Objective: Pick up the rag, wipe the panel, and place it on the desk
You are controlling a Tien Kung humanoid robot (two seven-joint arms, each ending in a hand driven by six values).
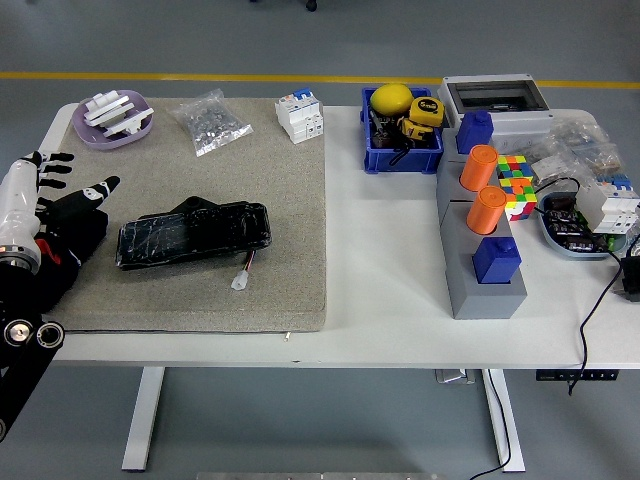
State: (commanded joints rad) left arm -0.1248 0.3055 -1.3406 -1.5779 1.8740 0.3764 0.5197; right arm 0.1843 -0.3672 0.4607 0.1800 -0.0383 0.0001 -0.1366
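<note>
Step in hand, as judged: the pick-up of the rag, not yet done; wiping and set-down remain. Nearest the camera, the left arm enters at the lower left corner, and the left hand (45, 205) sits over the left edge of the beige mat (200, 270), fingers (100, 187) spread and extended, holding nothing. Directly beneath and beside it lies the rag (55, 255), a dark crumpled cloth on the mat's left margin; the hand is raised well above it. No finger is curled round the cloth, so no grasp is established. Just right of the rag, near but apart, lies the panel (195, 233), a black glossy oblong flat on the mat, with a short wire and white connector (241, 281) trailing from its near edge. Next move, as judged: lower the hand, close the fingers on a fold of the rag, lift it, then carry it right onto the panel's top face. The panel is loose on the mat and may slide under wiping pressure; the connector lead could snag. Farther back on the mat: a purple dish (113, 118), a clear bag of small parts (211, 121), a white breaker (300, 114). The right hand is not in view.
</note>
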